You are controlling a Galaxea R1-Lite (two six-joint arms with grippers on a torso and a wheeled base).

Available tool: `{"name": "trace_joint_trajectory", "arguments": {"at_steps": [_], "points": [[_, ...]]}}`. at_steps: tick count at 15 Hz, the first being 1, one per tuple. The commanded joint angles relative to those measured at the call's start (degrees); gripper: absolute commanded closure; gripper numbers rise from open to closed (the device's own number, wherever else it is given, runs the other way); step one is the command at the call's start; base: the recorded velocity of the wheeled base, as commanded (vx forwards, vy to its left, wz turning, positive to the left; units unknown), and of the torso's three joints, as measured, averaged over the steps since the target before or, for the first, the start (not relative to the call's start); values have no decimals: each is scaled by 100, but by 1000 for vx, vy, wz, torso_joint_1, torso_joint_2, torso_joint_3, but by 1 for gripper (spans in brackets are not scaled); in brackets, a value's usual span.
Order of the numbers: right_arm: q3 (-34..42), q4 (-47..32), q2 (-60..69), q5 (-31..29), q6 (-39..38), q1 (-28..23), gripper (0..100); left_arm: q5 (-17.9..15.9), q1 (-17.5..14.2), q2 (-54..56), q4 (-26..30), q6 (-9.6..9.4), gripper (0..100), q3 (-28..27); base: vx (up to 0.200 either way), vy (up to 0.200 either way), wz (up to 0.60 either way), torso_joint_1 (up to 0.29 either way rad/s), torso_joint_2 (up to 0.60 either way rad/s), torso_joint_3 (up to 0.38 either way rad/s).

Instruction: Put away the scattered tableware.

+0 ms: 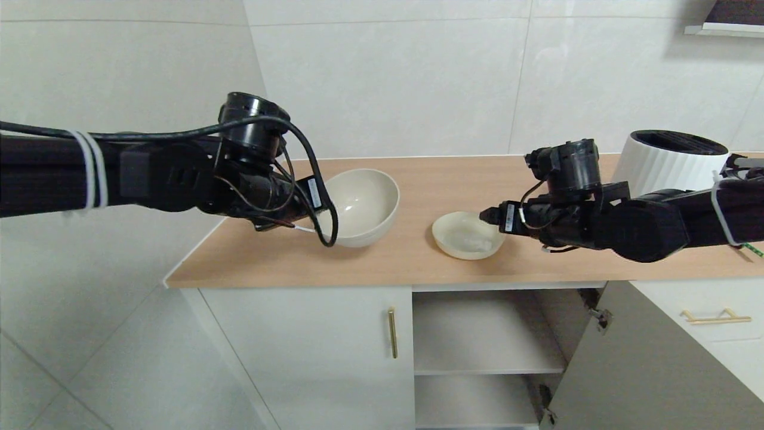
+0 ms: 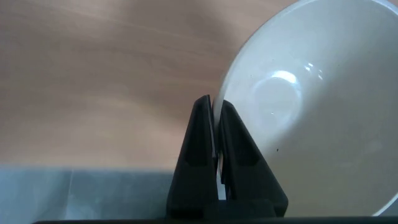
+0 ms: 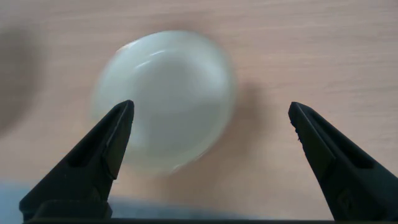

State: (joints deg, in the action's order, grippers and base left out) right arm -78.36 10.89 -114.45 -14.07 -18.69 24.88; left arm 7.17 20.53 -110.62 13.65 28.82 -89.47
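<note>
- Your left gripper [image 2: 214, 104], arm level, is clamped on the left rim of the large bowl [image 2: 311, 112].
- Your right gripper [image 3: 210, 107], spread wide, hovers at the right edge of the small dish [image 1: 468, 236].

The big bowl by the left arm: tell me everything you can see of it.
The big bowl is deep, round, cream-white and glossy, likely ceramic, with nothing inside. It is tipped, its opening turned toward the left arm, its lower side on or just above the wooden counter; I cannot tell which. The left gripper is shut on its rim, one finger inside, one outside. The small dish lies apart to its right.
</note>
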Motion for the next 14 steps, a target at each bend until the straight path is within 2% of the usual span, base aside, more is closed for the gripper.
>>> {"name": "trace_joint_trajectory", "arguments": {"at_steps": [1, 3, 9, 10, 14], "points": [[-320, -8, -649, -342, 14, -36, 0, 21, 303, 1060, -47, -25, 100, 492, 0, 0, 0, 0, 0, 0], [-364, -8, -755, -377, 14, -36, 0, 21, 461, 1323, -205, -78, 100, 694, 0, 0, 0, 0, 0, 0], [-461, 1, -895, -360, 6, -141, 0, 30, 575, 1614, -311, -140, 100, 843, 0, 0, 0, 0, 0, 0], [-461, 1, -895, -342, -3, -141, 100, 30, 575, 1631, -311, -140, 100, 843, 0, 0, 0, 0, 0, 0], [-478, 19, -939, -325, -12, -141, 100, 30, 593, 1640, -311, -140, 100, 843, 0, 0, 0, 0, 0, 0]]}}
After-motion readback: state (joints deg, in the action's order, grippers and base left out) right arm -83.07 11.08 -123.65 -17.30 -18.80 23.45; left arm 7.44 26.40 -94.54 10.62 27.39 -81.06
